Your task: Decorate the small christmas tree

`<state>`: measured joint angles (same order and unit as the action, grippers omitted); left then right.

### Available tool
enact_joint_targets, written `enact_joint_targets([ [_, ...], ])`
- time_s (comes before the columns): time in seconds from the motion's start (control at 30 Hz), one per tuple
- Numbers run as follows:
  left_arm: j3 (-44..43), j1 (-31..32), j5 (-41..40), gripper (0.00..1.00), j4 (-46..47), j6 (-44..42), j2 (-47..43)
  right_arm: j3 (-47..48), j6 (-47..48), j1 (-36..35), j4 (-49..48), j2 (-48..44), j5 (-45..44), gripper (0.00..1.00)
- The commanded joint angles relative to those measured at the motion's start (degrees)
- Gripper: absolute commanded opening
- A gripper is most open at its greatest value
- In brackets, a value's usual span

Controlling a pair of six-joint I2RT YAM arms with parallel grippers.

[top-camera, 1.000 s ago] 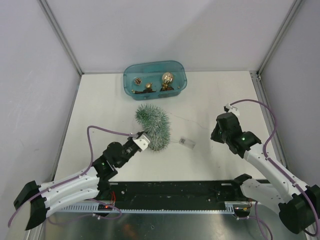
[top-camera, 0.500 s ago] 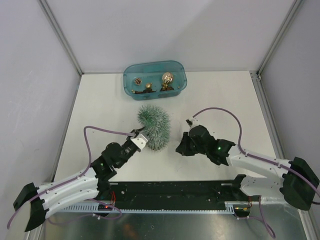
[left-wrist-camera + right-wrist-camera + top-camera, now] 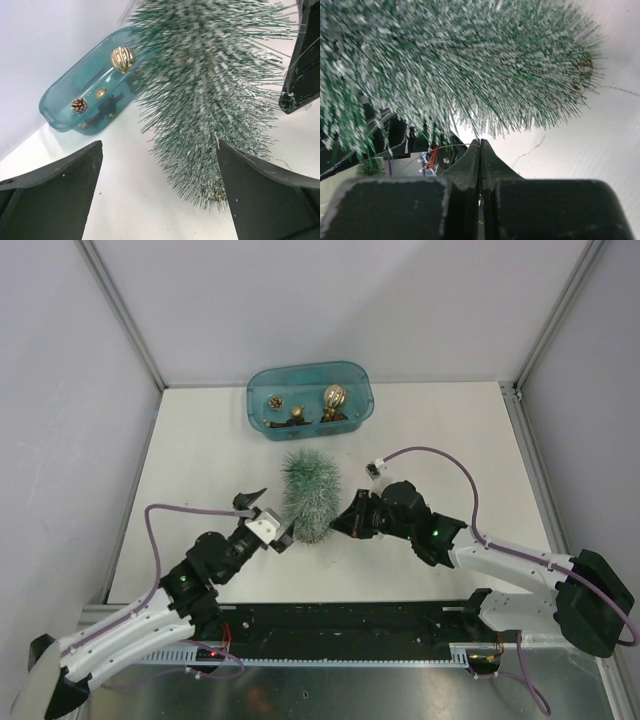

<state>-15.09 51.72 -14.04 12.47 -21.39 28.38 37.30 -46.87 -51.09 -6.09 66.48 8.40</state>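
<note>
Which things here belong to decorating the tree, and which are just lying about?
Job: small christmas tree; teal tub; gold ball and pine cone inside it.
Also part of the job: thin wire of the light string, held in the right hand.

Both arms are white shells with black joints: the left arm [image 3: 125, 628] and the right arm [image 3: 512, 563]. A purple cable [image 3: 440, 452] arcs from each wrist. A small green light [image 3: 434, 532] glows on each black wrist block. The left hand [image 3: 266, 519] and right hand [image 3: 340, 526] have black, wedge-shaped fingers [image 3: 55, 190].
</note>
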Motion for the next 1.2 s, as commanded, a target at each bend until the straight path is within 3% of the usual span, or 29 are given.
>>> enact_joint_targets([
  [0.0,-2.7,-0.1,-0.8,1.0,-8.8,0.1,-9.2,-0.4,-2.4,0.8,-6.3,1.3,3.4,0.0],
  [0.13,-4.5,-0.1,2.4,1.0,-16.1,-3.3,-14.6,-0.4,-4.1,1.2,-6.9,1.9,3.7,0.0],
  [0.2,-6.0,-0.1,8.8,1.0,-21.0,-3.9,-16.7,-0.4,-5.4,1.3,-6.9,1.9,3.2,0.0],
  [0.33,-8.0,-0.1,29.5,0.94,-28.6,-5.5,-20.3,-0.4,-7.8,1.3,-7.3,1.1,2.0,0.0],
  [0.43,-8.4,-0.1,41.2,0.88,-30.8,-7.0,-19.0,-0.4,-9.8,1.2,-7.1,0.1,1.0,0.0],
  [0.6,-8.4,-0.1,51.6,0.83,-31.2,-12.5,-10.8,-0.7,-14.7,0.9,-8.3,-2.8,-0.9,0.0],
  [0.83,-8.4,0.4,55.8,0.79,-30.4,-20.2,-2.7,-1.4,-16.6,-0.4,-6.5,-6.4,-4.9,0.0],
  [1.17,-6.0,0.8,44.4,0.67,-14.1,-15.7,0.7,-2.4,-16.9,0.3,-8.3,-6.5,-3.3,0.0],
])
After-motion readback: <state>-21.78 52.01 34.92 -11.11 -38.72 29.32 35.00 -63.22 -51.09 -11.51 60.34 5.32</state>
